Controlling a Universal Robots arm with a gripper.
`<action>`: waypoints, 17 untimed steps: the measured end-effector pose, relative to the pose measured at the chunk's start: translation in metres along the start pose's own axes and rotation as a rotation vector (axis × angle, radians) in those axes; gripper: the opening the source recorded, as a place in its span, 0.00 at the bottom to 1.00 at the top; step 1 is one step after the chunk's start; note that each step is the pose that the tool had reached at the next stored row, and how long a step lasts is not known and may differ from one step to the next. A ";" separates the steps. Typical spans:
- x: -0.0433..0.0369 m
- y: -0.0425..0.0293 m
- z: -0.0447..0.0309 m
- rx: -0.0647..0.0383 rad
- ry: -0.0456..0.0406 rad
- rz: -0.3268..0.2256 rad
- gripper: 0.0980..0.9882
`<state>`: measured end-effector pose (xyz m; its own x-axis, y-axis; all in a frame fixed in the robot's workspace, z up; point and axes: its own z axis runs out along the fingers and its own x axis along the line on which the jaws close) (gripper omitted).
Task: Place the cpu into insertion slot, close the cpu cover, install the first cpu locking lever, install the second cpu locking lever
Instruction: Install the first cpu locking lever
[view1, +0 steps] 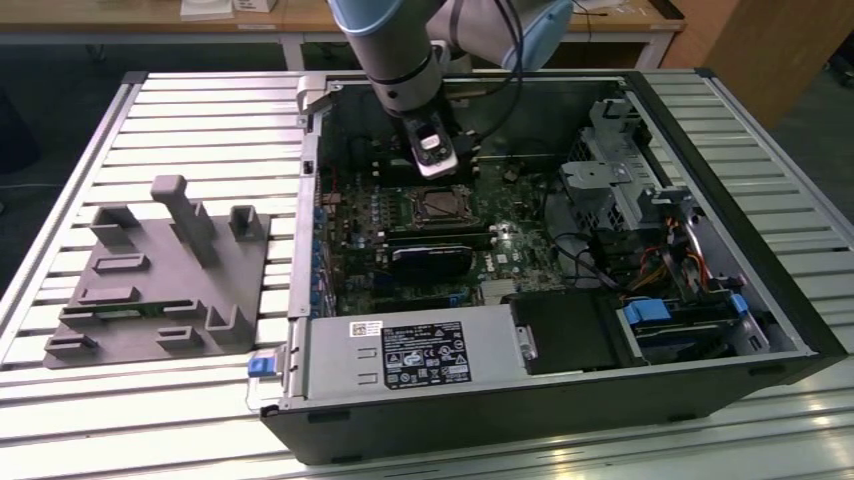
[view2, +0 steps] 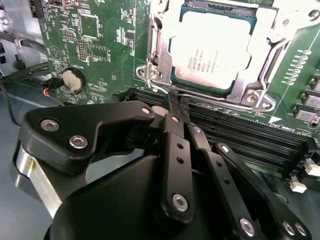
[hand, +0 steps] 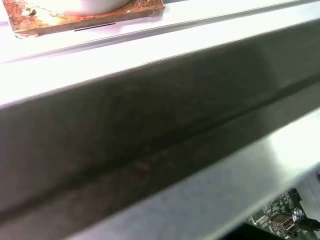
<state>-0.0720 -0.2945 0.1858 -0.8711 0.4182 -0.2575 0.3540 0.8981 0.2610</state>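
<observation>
While the cpu lies flat in the insertion slot, its pale metal top faces up and the cpu cover rests level around it as a silvery frame. In the second wrist view, chip and socket sit just beyond the fingertips of the gripper. A thin metal rod runs along the socket edge nearest those tips; I cannot tell whether it is latched. The gripper's black fingers are drawn together, tips meeting, with nothing visible between them. They point down at the strip between the socket and the long black memory slots, which pass under the fingers. Green circuit board spreads around the socket, with a round coin battery off to one side of the gripper.

In the exterior view the gripper hangs inside the open computer case, just behind the socket. The case lies on a slatted metal table. A grey fixture block stands well apart from the gripper, outside the case, on the exterior view's left.
</observation>
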 end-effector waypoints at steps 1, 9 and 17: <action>-0.0005 0.0000 0.0001 0.000 -0.0001 0.000 0.01; -0.0028 -0.0019 0.0003 0.001 -0.0005 0.000 0.01; -0.0038 -0.0040 -0.0001 0.005 -0.0019 -0.002 0.01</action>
<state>-0.0702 -0.2997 0.1859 -0.8711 0.4168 -0.2597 0.3540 0.8995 0.2562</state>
